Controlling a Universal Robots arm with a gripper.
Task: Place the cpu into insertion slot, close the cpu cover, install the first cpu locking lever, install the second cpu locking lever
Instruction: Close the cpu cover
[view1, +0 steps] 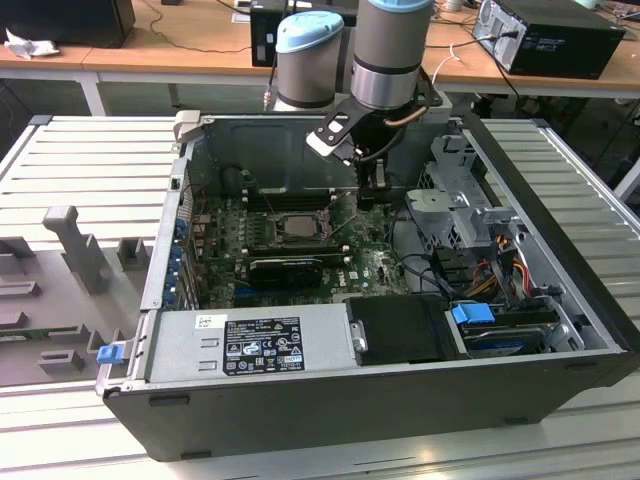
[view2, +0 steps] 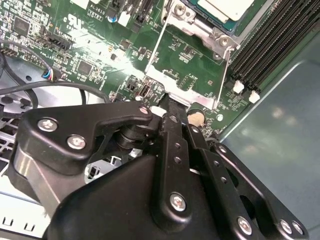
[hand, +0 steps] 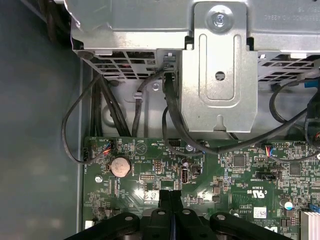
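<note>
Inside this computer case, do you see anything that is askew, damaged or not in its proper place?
Nothing looks damaged or spilled. The cpu lies flat in the insertion slot. Only the cpu cover stands out: it is swung open over the board, with the gripper at its free edge, jaws shut.

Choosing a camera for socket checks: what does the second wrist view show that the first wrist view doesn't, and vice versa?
Second wrist view: the cpu at its socket, and the long black memory slots beside it. First wrist view: the metal drive cage, a coin battery and black cables running down to the board. Both wrist views: the gripper, fingers shut, and the green motherboard.
</note>
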